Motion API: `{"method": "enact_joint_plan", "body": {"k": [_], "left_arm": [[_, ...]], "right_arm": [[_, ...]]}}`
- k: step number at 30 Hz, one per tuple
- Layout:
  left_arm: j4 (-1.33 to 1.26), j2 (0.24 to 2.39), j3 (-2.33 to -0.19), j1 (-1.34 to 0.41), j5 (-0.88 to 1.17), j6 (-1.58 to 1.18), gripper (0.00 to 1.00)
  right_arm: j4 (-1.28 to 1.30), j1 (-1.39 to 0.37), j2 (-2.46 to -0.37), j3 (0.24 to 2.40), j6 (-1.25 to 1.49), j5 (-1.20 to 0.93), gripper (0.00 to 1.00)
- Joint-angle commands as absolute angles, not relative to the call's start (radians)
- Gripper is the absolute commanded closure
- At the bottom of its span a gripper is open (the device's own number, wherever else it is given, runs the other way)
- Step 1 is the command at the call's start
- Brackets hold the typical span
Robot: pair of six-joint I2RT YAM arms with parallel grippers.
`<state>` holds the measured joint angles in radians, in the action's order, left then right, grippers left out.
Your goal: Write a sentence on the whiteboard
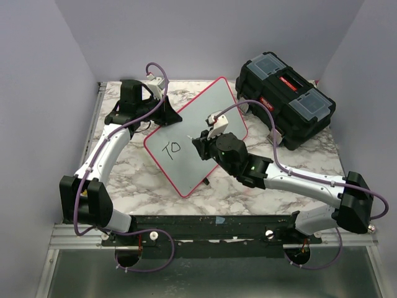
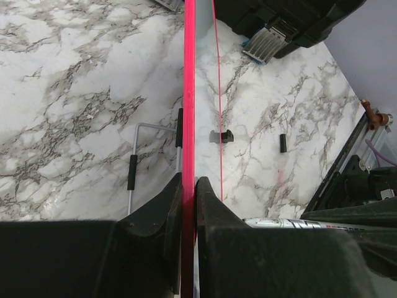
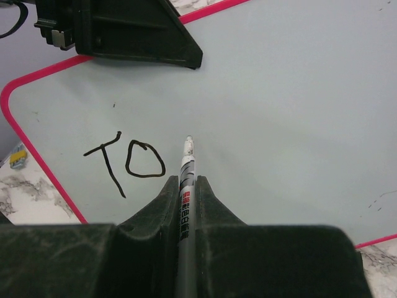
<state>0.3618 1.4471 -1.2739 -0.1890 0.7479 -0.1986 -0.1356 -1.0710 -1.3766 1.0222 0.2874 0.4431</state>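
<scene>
The right gripper [image 3: 186,182] pinches the marker [image 3: 187,158], long axis toward 12 o'clock in its wrist view. The tip sits just at 3 o'clock of the sentence [image 3: 127,162], only "TO" yet. The left gripper [image 2: 189,184] is clamped on the whiteboard [image 3: 285,93] rim.

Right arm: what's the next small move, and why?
Probably set the marker tip on the whiteboard just right of the TO and start the next letter. Only those two letters are written, the right gripper grips the marker pointing there, and the left gripper clamps the board's rim.
</scene>
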Motion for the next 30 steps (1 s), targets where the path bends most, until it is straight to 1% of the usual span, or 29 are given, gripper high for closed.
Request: {"method": "enact_joint_plan", "body": {"k": [1,16,24,30], "left_arm": [[0.366,1.433,-1.269,-0.211,0.711,-0.105,1.0],[0.377,1.424,-1.264,-0.226,0.692,-0.092,1.0],[0.37,1.422,-1.261,-0.232,0.697,-0.098,1.0],[0.37,1.423,-1.264,-0.232,0.696,-0.1,1.0]], "right_arm": [[-0.159,-1.063,-1.401,1.045,0.288,0.396,0.99],[-0.127,-1.063,-1.473,1.124,0.29,0.408,0.99],[-0.121,-1.062,-1.491,1.13,0.301,0.414,0.99],[-0.113,-1.063,-1.503,1.134,0.303,0.369,0.99]]}}
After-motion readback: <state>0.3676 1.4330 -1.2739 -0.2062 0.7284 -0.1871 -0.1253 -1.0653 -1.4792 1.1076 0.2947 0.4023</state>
